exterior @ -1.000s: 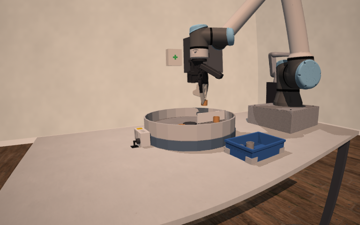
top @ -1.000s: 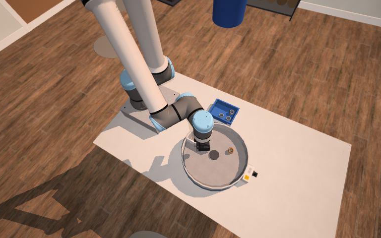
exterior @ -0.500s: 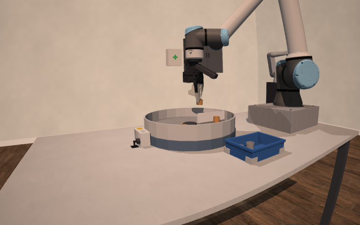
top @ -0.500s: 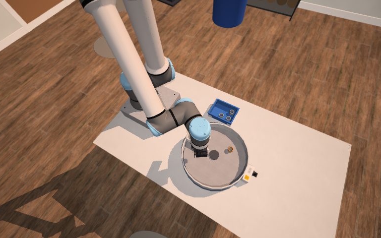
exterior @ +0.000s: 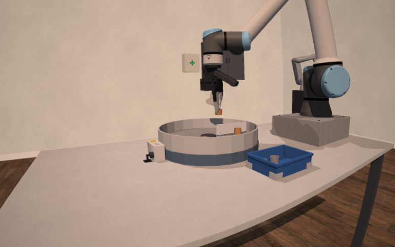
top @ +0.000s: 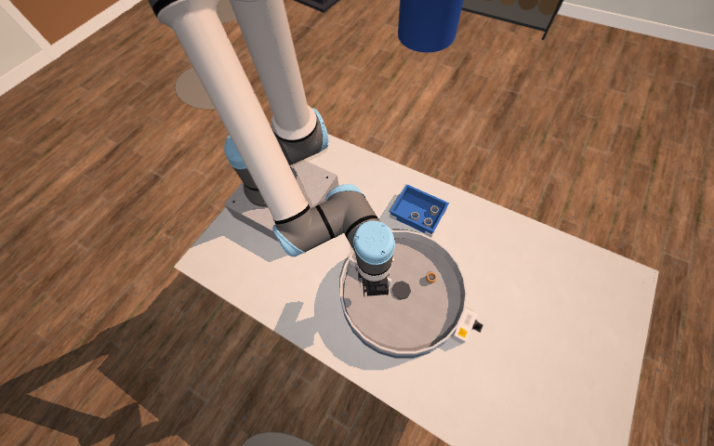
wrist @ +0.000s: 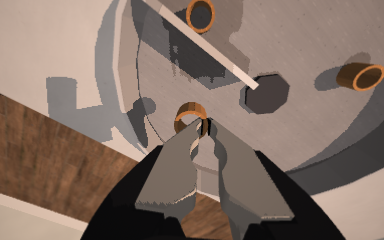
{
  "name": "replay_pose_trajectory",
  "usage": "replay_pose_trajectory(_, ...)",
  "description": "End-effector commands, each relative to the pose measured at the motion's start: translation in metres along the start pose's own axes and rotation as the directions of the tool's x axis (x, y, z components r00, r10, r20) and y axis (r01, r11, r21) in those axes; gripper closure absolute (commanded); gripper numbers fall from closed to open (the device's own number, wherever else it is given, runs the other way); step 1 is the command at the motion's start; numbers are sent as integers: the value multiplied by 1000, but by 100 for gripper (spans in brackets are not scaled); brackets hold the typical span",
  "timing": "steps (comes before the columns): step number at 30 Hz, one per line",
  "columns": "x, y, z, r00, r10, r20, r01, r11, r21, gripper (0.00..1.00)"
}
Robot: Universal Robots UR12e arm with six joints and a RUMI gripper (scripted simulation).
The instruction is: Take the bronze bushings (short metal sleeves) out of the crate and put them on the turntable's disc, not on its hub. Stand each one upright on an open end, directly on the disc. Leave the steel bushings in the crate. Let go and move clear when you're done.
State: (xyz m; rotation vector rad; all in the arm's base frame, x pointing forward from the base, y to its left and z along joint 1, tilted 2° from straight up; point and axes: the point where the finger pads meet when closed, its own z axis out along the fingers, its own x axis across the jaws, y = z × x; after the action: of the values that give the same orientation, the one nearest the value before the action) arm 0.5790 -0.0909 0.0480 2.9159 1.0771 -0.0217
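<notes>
My gripper (wrist: 204, 119) (exterior: 218, 107) (top: 375, 289) is shut on the wall of a bronze bushing (wrist: 189, 111) (exterior: 219, 112) and holds it in the air above the left part of the turntable's grey disc (top: 403, 321) (wrist: 309, 45). Two more bronze bushings stand on the disc; one (wrist: 361, 76) (top: 430, 277) (exterior: 237, 130) is right of the dark hub (wrist: 266, 93) (top: 401, 289) (exterior: 207, 135), and the other (wrist: 200, 15) is beyond a white bar (wrist: 204, 47). The blue crate (top: 401, 202) (exterior: 297, 164) holds three steel bushings (top: 415, 216) (top: 436, 204) (top: 426, 216).
The turntable has a raised grey rim (top: 403, 348) (exterior: 205, 144) all round. A small white control box (top: 466, 325) (exterior: 155, 150) sits against its outside. The arm's base block (exterior: 310, 128) stands behind the crate on the table (top: 543, 332).
</notes>
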Motion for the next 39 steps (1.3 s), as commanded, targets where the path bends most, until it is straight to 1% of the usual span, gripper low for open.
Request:
replay_pose_trajectory(1,0,1,-1,1000,0,-1,0,1000,-1,100)
replay_pose_trajectory(26,0,1,0,1000,0,-1,0,1000,-1,100)
replay_pose_trajectory(28,0,1,5,1000,0,-1,0,1000,-1,100)
replay_pose_trajectory(32,0,1,23,1000,0,-1,0,1000,-1,100)
replay_pose_trajectory(39,0,1,25,1000,0,-1,0,1000,-1,100)
